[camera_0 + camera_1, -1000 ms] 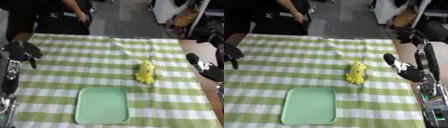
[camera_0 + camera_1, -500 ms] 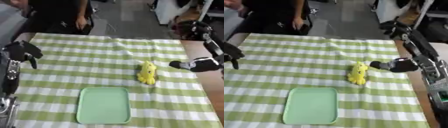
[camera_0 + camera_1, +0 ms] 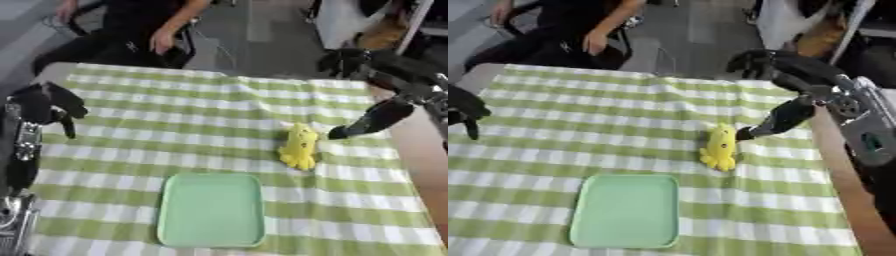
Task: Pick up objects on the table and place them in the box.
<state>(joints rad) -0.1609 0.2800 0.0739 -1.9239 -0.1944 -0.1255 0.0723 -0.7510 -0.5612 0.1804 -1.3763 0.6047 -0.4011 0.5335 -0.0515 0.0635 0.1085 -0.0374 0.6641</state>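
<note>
I'm seeing straight fingers [image 3: 770,124] on my right hand [image 3: 785,115], stretched out and holding nothing, the tips hovering still well above the small yellow plush toy [image 3: 298,146], off to its upper right; they're not touching it. The toy is lying on the green-and-white checked tablecloth [image 3: 175,130], just up and right of the pale green flat plastic tray [image 3: 212,209], not in it. My left hand [image 3: 44,105] is hanging near the left edge of the table, fingers curled, gripping nothing.
</note>
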